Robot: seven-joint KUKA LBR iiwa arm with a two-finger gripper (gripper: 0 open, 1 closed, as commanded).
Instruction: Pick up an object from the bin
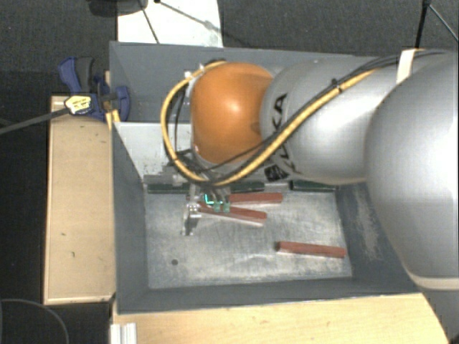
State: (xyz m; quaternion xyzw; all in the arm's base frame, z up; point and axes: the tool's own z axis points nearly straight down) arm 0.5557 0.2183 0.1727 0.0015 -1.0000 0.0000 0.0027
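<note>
My gripper (191,221) hangs low over the left middle of the bin floor, under the arm's orange cover. Just right of it lies a reddish-brown flat stick (244,214), slightly slanted, its left end hidden under the gripper body. A second reddish-brown stick (264,198) lies just behind that one, partly covered by the arm. I see nothing held.
Another reddish-brown stick (310,249) lies apart on the floor toward the front right. Dark green strips (163,186) (313,186) run along the foot of the back wall. The arm hides the bin's back and right side.
</note>
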